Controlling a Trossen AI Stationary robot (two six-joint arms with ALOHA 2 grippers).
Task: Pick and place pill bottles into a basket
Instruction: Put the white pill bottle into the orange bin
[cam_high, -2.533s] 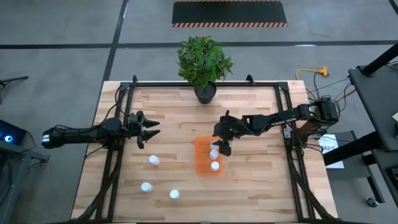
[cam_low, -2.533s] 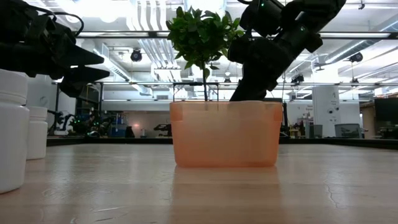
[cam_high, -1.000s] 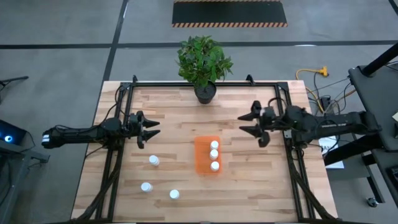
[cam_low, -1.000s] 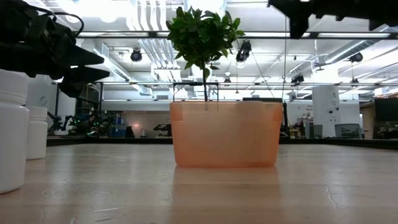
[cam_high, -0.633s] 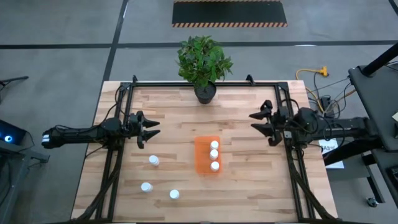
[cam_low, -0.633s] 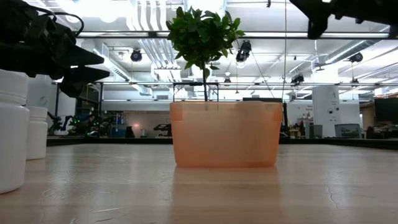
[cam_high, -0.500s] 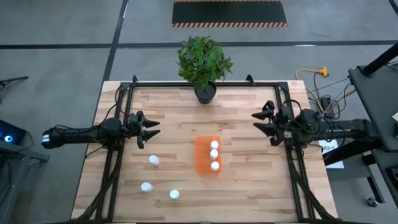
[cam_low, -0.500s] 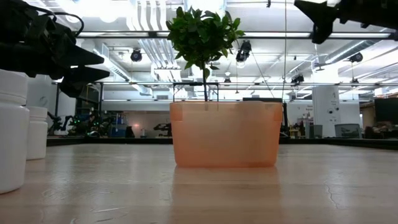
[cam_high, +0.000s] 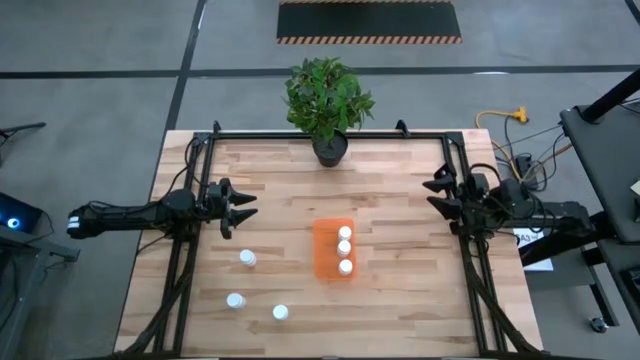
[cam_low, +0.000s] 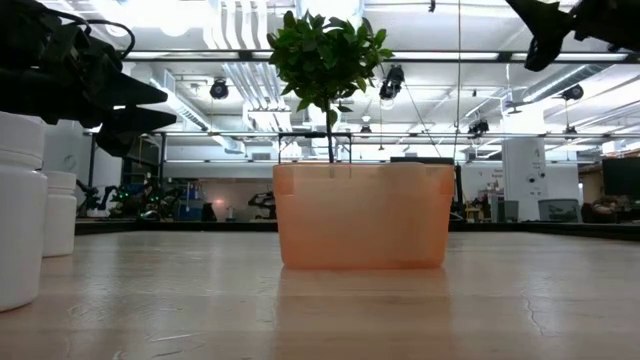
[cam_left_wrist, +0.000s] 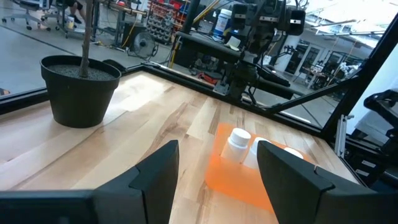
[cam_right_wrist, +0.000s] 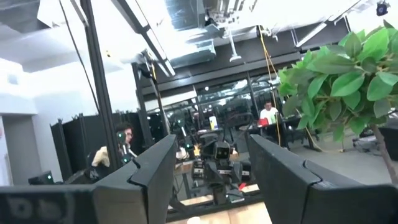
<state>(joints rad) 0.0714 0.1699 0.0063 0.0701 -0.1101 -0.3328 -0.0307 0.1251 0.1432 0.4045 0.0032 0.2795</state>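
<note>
The orange basket (cam_high: 328, 262) stands on its base mid-table and holds three white pill bottles (cam_high: 345, 248) in a row along its right side. It also shows in the low view (cam_low: 362, 215) and the left wrist view (cam_left_wrist: 239, 177). Three more bottles stand upright on the wood at the near left (cam_high: 247, 258), (cam_high: 235, 300), (cam_high: 280, 312). My left gripper (cam_high: 245, 208) is open and empty above the table's left side. My right gripper (cam_high: 436, 194) is open and empty above the table's right edge, raised (cam_low: 545, 30).
A potted plant (cam_high: 327, 100) in a dark pot (cam_left_wrist: 79, 90) stands at the table's far edge, middle. Black frame rails (cam_high: 190, 250) run along the left and right sides. Bare wood lies between the basket and each arm.
My right gripper has drawn back from near the basket toward the table's right edge, staying open and empty and high above the table. The basket and bottles have stayed put.
</note>
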